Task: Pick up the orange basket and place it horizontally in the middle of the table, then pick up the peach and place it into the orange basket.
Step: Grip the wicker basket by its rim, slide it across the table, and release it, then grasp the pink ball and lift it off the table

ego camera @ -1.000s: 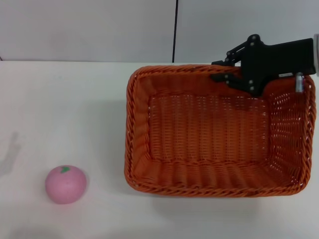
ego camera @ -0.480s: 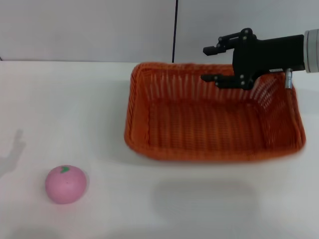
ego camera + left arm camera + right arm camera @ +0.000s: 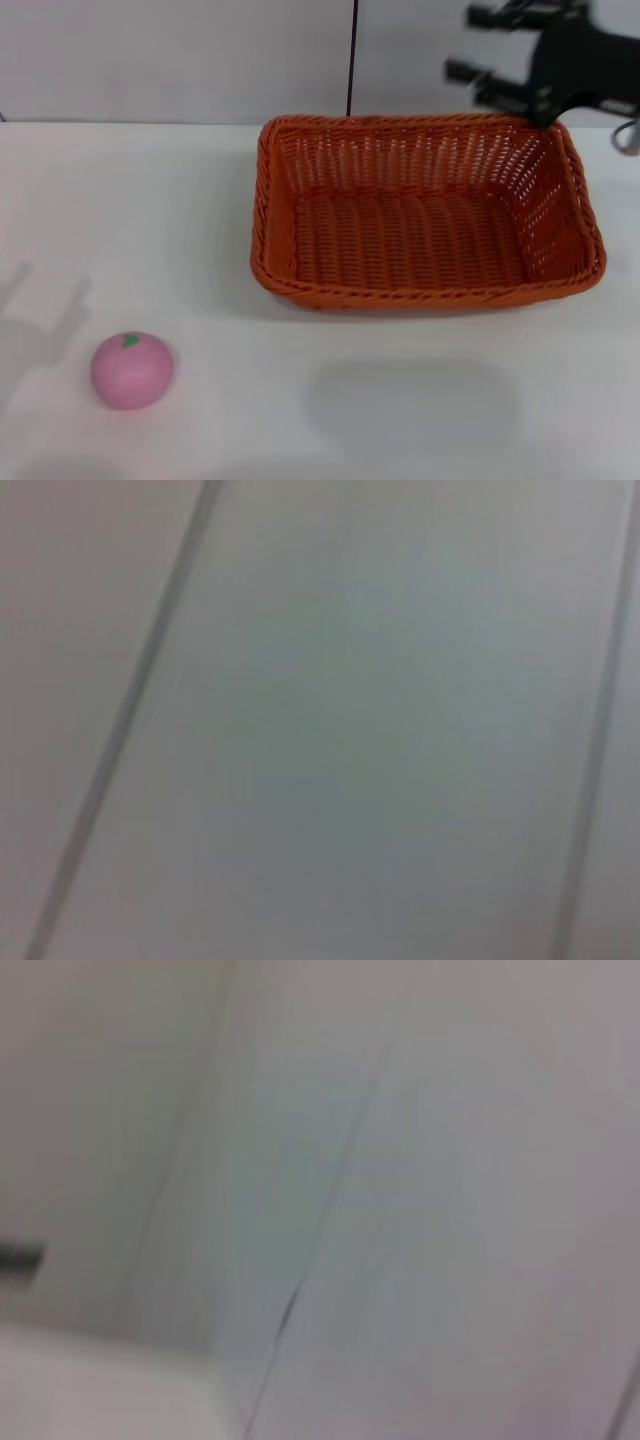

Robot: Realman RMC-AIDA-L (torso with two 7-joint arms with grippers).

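Note:
The orange basket [image 3: 420,215] rests flat on the white table [image 3: 140,210], right of the middle, with its long side running left to right and nothing inside. My right gripper [image 3: 469,45] hangs open above the basket's far right corner, clear of the rim. The pink peach [image 3: 132,370] sits by itself at the near left of the table, well away from the basket. Neither wrist view shows any of the task's things. My left gripper is out of view.
A grey panelled wall [image 3: 180,60] with a dark vertical seam [image 3: 352,60] runs behind the table's far edge. Bare tabletop lies between the peach and the basket. Faint shadows fall on the table at the far left.
The right gripper let go of the basket's far rim, opened, and rose up and to the right. The basket dropped from tilted to flat on the table. The peach has not moved.

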